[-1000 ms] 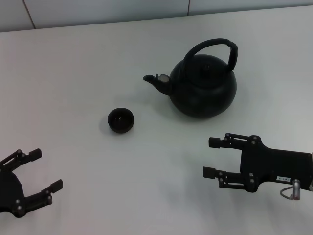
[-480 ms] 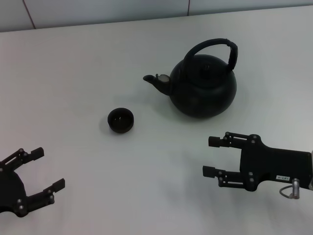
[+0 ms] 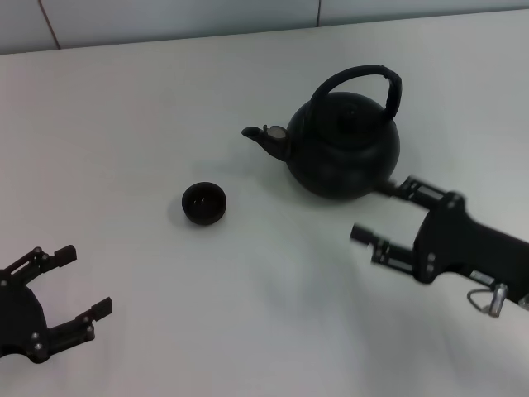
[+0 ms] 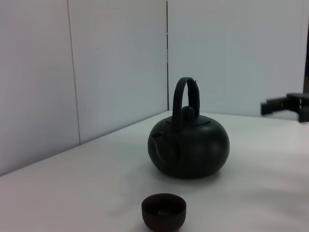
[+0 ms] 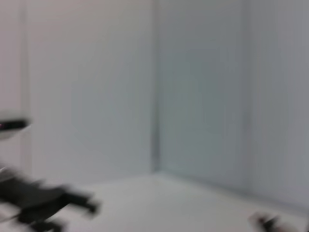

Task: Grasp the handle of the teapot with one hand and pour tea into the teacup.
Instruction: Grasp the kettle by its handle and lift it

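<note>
a: standing upright on the white table [image 3: 124, 124], the teapot [image 3: 343, 153] is seen right of centre and toward the far side, its short spout [image 3: 263, 137] pointed left.

b: and the handle [image 3: 364, 83]?

a: it is arched over the pot's top and nothing is touching it. in the left wrist view the hoop [image 4: 186, 94] is seen nearly edge-on above the lid knob [image 4: 187, 112].

b: where is the teacup [image 3: 203, 203] placed?

a: left of the teapot and nearer, apart from it, roughly below and left of the spout. it is seen upright on the table; a faint glint is caught inside it, but whether liquid is held cannot be told.

b: how is the right gripper [image 3: 382, 217] set?

a: it is held just near and right of the teapot, angled toward the far left, with its fingers spread wide. the far finger [image 3: 413, 189] is seen close beside the pot's lower right side; contact cannot be confirmed. nothing is gripped between the fingers.

b: and the left gripper [image 3: 74, 285]?

a: it is kept at the near left corner, well apart from the cup, fingers spread and nothing held.

b: is anything gained from the right wrist view?

a: only a blurred wall [image 5: 193, 96] and smeared dark shapes that cannot be identified.
</note>
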Action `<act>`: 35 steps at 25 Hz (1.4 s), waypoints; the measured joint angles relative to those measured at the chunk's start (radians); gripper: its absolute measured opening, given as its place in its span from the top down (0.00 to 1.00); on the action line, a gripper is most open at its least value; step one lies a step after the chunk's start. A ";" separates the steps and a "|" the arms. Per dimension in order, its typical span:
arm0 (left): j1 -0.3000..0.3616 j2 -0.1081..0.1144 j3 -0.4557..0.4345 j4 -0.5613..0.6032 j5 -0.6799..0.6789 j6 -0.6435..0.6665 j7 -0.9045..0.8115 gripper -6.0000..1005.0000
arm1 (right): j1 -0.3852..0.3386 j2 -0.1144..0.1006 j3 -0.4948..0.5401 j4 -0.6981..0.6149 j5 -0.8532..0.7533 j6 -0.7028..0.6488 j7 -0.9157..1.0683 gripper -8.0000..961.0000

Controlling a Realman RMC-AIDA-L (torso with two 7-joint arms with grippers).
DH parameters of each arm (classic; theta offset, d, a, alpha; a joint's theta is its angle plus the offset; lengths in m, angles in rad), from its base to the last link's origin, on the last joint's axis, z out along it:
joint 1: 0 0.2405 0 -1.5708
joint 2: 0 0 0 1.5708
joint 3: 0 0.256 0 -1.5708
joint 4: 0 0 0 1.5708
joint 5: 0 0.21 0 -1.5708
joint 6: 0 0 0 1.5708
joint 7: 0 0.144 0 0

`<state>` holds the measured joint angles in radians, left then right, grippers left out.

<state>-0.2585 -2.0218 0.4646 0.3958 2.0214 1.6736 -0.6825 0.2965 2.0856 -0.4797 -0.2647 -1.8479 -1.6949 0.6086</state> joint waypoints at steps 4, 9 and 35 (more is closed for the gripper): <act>-0.002 0.000 -0.002 -0.001 0.000 0.000 0.000 0.14 | -0.029 0.000 0.017 0.124 0.196 0.028 -0.165 0.31; -0.006 0.000 -0.001 -0.002 0.000 -0.001 0.000 0.14 | -0.025 0.001 0.072 0.294 0.379 0.072 -0.342 0.31; -0.010 -0.014 -0.013 0.003 -0.004 -0.002 0.000 0.14 | 0.065 0.005 0.299 0.567 0.458 0.257 -0.633 0.31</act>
<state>-0.2684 -2.0362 0.4517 0.3988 2.0170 1.6711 -0.6826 0.3612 2.0908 -0.1805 0.3025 -1.3896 -1.4381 -0.0246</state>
